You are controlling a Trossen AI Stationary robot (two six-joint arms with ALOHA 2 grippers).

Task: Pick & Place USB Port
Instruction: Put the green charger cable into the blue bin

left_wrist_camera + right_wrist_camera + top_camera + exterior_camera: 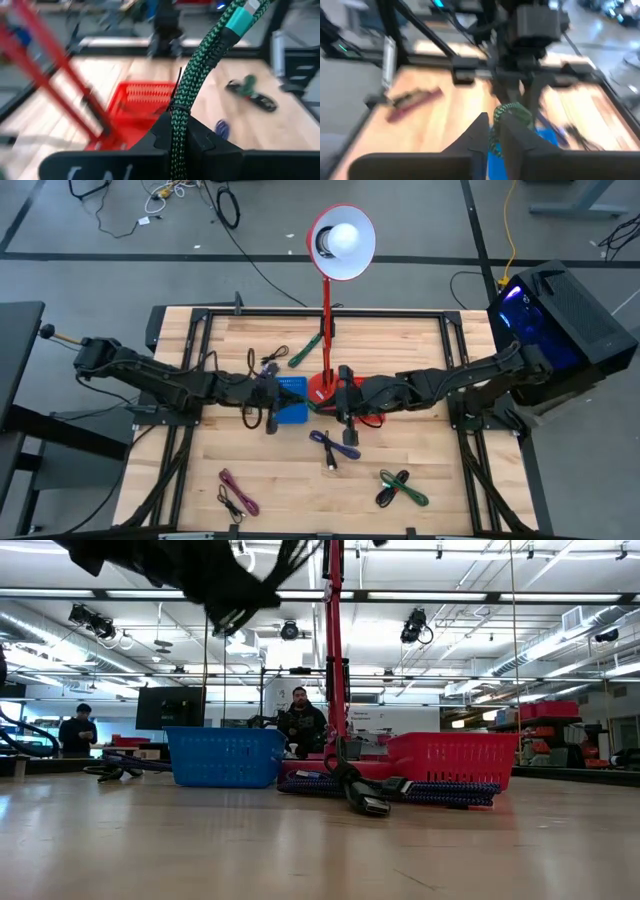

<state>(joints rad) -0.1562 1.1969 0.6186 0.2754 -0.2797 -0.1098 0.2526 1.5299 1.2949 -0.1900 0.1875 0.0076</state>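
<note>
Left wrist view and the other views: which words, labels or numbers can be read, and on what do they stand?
No text can be read in any view.
Pale marks on the left end effector housing: cut off and blurred, unreadable.
Blue basket, red basket: no labels visible.

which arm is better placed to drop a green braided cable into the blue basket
Left. The left gripper hangs beside the blue plastic basket, shut on a green braided cable. The right gripper sits by the red basket.
</note>
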